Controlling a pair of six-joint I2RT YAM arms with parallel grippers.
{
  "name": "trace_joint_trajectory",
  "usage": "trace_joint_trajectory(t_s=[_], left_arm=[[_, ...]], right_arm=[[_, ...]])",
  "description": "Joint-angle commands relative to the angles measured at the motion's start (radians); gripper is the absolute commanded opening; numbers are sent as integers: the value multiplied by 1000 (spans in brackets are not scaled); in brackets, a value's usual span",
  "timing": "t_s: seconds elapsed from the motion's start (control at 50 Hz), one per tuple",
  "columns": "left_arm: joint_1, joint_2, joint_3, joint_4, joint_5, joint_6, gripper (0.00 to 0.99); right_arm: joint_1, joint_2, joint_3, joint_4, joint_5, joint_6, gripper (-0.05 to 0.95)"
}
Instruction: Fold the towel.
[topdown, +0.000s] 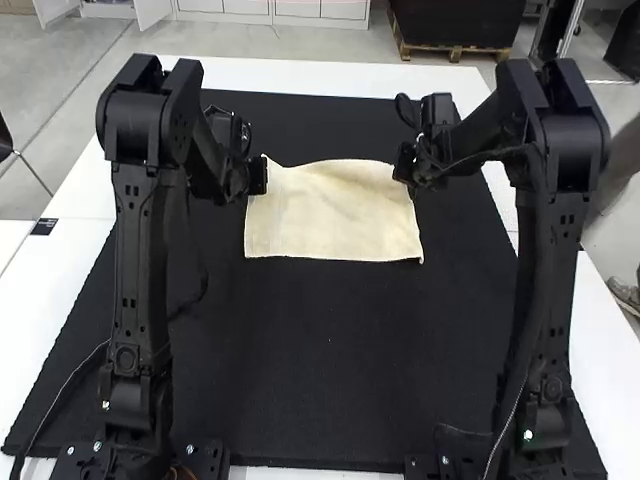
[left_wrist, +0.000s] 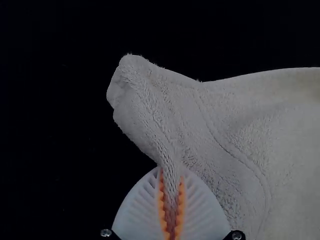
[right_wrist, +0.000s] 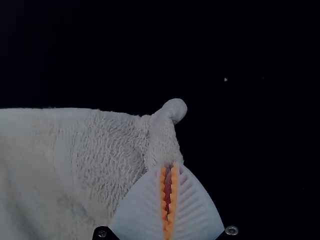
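Two black, hard-shelled arms stand nearest, the left arm (topdown: 140, 270) and the right arm (topdown: 550, 250), with a dark, matt mat (topdown: 320, 340) laid over the smooth white table (topdown: 50, 255) between them. Further off on that mat, midway between the arms, lies the cream towel (topdown: 335, 215), spread as a rough rectangle, its long axis running across from one arm's side to the other. Its near hem is almost straight. The pile beyond is looped and nubbly, with a stitched band curving near the left end and soft ripples through the body.

At the far corners come the grips. The left gripper (left_wrist: 171, 172) has its jaws clamped on a gathered pinch of cloth just in from the far left corner, which puffs out past the white ribbed fingers (left_wrist: 135, 210) in a blunt, plush lobe. The right gripper (right_wrist: 169, 166) has its jaws closed on a narrower tuck by the far right corner, whose tip curls into a small round knob. Neither arm is plainly nearer; each has its own end. The far edge bows between them.

From both jaws the bulk of the towel lies inward and toward the arms' bases, so the fold probably calls for bringing that far edge back over the near hem, both sides level, lest it skew.
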Motion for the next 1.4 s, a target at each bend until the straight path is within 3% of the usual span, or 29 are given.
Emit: trace_joint_trajectory(t_s=[0.0,0.44,0.84,1.38], left_arm=[[-17,-61,-26,7,17,6,31],[-28,-150,-135,32,27,39,31],[-23,-201,-177,35,29,42,31],[-28,-348,-318,42,33,47,31]], right_arm=[[-15,-51,-20,20,-5,-15,-15],[-63,-101,-123,131,-4,-89,-16],[-75,-143,-183,157,-4,-115,-18],[-84,-219,-290,183,-4,-140,-16]])
